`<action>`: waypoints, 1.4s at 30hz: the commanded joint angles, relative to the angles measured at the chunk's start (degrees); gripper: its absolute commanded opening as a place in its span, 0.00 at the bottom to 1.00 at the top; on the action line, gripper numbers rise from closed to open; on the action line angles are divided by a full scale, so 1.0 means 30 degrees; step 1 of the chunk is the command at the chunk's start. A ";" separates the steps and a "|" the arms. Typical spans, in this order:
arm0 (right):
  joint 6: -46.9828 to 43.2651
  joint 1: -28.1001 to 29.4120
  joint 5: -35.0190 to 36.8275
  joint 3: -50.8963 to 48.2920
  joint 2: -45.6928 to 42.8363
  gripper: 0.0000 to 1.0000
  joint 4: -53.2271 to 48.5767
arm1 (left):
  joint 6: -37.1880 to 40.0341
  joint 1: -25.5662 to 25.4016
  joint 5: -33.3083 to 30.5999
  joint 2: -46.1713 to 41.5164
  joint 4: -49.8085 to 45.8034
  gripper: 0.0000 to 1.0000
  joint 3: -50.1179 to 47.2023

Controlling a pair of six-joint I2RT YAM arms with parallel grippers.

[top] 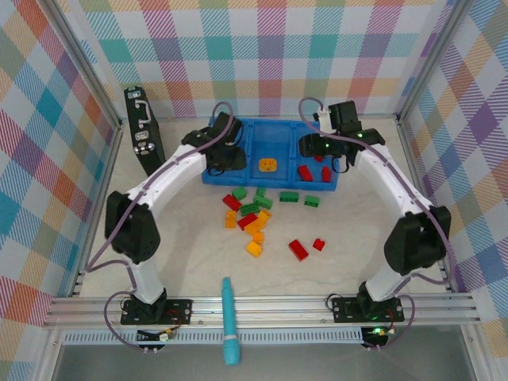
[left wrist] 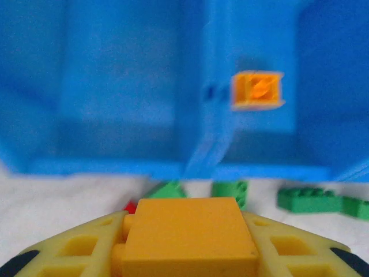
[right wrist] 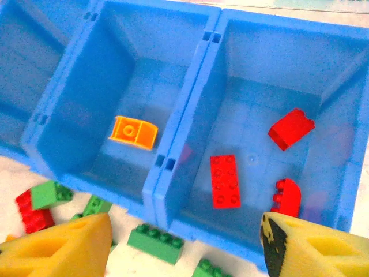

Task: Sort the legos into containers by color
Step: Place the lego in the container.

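Nearest, the left gripper (top: pixel 225 157) is clenched on the held orange brick (left wrist: pixel 190 234), its yellow fingers (left wrist: pixel 271 234) pressing the studded top and the underside; I judge such a brick to be light, stiff and a little slippery, so the smooth side walls would be the good place to take hold, not the studded top; a modest squeeze should be enough, as hard plastic does not crush. On the table (top: pixel 175 254) two red bricks (top: pixel 298 250) lie apart, closer to the arm bases; beyond them the loose legos (top: pixel 252 213) make a tight heap of green, red and orange, some touching, so there I would choose a brick with two free sides. Farther, the blue tray (right wrist: pixel 176 144) has three compartments; the middle one holds a lone orange brick (right wrist: pixel 134 131), the right one holds three red bricks (right wrist: pixel 225 180); the right gripper (right wrist: pixel 185 228) hangs released over that right compartment, with nothing between its fingers.
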 commanded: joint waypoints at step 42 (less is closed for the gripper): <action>0.2899 0.1155 -0.2403 -0.9075 -1.0200 0.74 -0.2510 | 0.4067 -0.1637 -0.0871 0.5685 0.0066 0.58 1.0660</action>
